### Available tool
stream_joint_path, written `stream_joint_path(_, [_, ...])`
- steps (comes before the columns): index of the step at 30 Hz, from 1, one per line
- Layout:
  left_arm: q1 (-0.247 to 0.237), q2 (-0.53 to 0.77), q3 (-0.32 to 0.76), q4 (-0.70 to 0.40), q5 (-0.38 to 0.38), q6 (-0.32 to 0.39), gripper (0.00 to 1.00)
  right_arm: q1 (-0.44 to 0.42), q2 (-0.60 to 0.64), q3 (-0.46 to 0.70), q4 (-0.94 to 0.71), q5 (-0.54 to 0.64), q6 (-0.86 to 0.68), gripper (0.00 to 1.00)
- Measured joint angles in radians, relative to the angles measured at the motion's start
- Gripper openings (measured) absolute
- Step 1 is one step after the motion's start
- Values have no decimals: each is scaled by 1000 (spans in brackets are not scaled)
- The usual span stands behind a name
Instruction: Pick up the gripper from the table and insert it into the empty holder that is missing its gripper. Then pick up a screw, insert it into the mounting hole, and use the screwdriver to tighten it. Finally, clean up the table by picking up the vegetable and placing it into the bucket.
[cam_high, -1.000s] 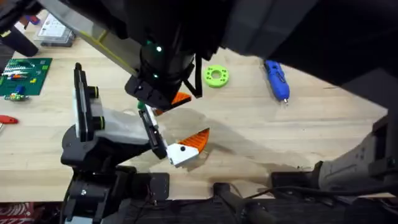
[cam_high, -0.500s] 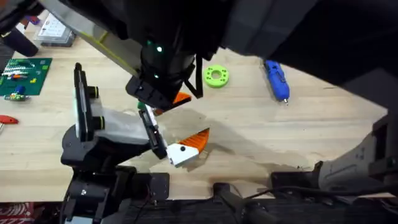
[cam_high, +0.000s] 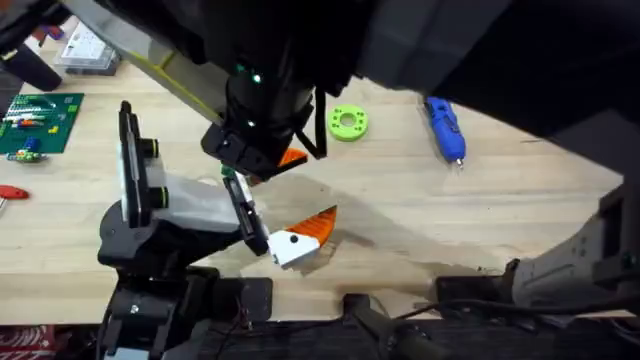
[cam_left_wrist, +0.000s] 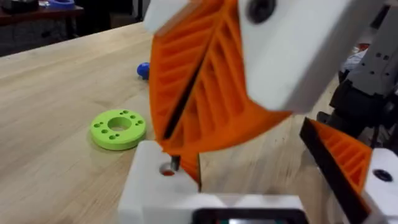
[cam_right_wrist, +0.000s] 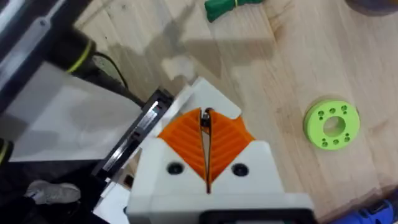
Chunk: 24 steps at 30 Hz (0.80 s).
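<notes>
Right gripper pads pressed together on a small screw, mostly hidden, above the holder. Left gripper state: cannot tell.

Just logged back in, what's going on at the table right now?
The right tool, its orange pads pressed together, hovers close to the holder, which has an orange-padded finger fitted at its end. The screwdriver lies untouched on the table, beside a green ring.
</notes>
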Motion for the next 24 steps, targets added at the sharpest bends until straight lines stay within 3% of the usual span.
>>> stream_joint_path(24, [0, 0, 0, 0, 0, -1, 987, -19, 0, -25, 27, -3, 5, 10])
